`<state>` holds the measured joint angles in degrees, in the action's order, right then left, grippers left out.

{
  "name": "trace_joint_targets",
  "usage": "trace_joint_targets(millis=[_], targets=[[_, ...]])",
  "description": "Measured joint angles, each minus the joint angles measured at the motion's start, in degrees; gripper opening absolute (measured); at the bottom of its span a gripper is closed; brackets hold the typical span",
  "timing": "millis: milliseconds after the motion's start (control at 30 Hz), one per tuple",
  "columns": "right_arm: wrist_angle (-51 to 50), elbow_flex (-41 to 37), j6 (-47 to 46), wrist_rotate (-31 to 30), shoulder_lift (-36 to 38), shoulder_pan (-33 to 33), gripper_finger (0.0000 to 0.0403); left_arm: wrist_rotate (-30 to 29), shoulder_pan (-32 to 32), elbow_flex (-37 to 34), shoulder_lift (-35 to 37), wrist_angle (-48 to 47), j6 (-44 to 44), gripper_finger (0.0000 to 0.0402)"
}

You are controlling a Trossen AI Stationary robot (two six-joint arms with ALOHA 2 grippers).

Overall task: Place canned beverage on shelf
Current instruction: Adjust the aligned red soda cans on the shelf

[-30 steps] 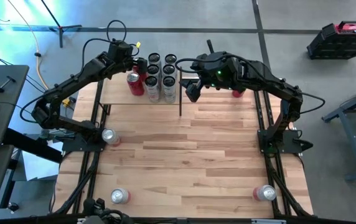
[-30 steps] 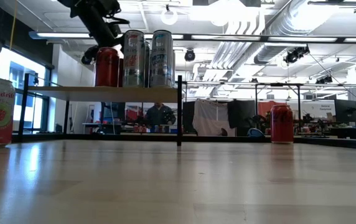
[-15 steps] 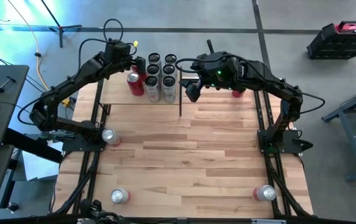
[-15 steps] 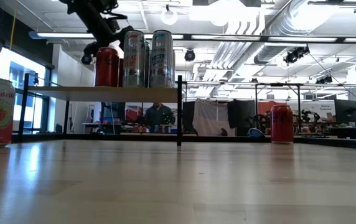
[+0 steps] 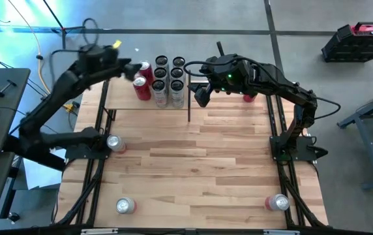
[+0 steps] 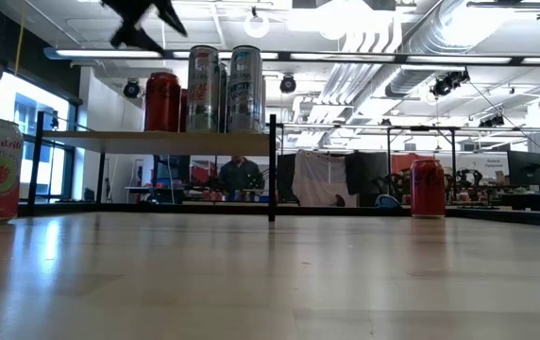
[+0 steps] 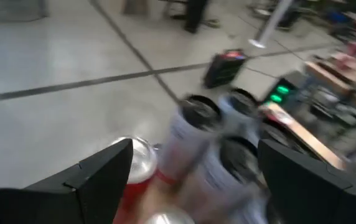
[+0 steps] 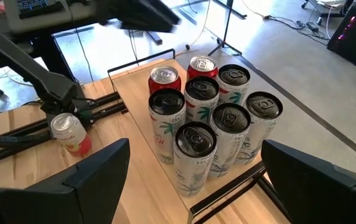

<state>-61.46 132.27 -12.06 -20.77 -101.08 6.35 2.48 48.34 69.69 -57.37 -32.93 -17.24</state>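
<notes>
Nearest the front edge of the tabletop (image 5: 193, 170), seen from above, two cans stand upright and well apart: a pink one (image 5: 124, 206) at the left corner and another (image 5: 278, 203) at the right corner. Farther in on the left, a third pink can (image 5: 114, 143) stands just beside the left arm's base; in the low view it is the strawberry-printed can at the picture's left edge. At the far left of the tabletop stands the shelf (image 5: 118, 101), a light-wood board on thin black posts, raised above the tabletop. On it is a tight cluster of cans: six tall silver cans (image 5: 169, 79) in two rows and two red cans (image 5: 141, 87) at their left side, all upright and touching or nearly so. The left pincer (image 5: 129, 65) is above the far left part of the shelf, just beside the red cans, its fingers spread wide and holding nothing. The right pincer (image 5: 201, 95) hangs just right of the shelf's near right post, pointing toward the can cluster, also spread wide and empty. Behind the right arm, one more red can (image 6: 428, 188) stands on the tabletop's far right side.
</notes>
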Motion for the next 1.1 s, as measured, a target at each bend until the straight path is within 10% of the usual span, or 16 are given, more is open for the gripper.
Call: trace_joint_targets(millis=[467, 833, 1100], targets=[[0.63, 0.00, 3.09, -0.22, 0.00, 1.14, 0.0349, 7.03, -0.26, -2.61, 18.60, -23.70, 9.30, 0.0333], [3.07, 0.00, 2.90, -0.23, 0.02, 1.09, 0.0349, 8.44, -4.84, -21.93, 22.35, -13.01, 9.00, 0.0333], [2.35, 0.00, 0.35, -0.23, 0.02, 0.33, 0.0349, -1.10, -6.56, -30.23, 21.35, 0.38, 9.90, 0.0332]])
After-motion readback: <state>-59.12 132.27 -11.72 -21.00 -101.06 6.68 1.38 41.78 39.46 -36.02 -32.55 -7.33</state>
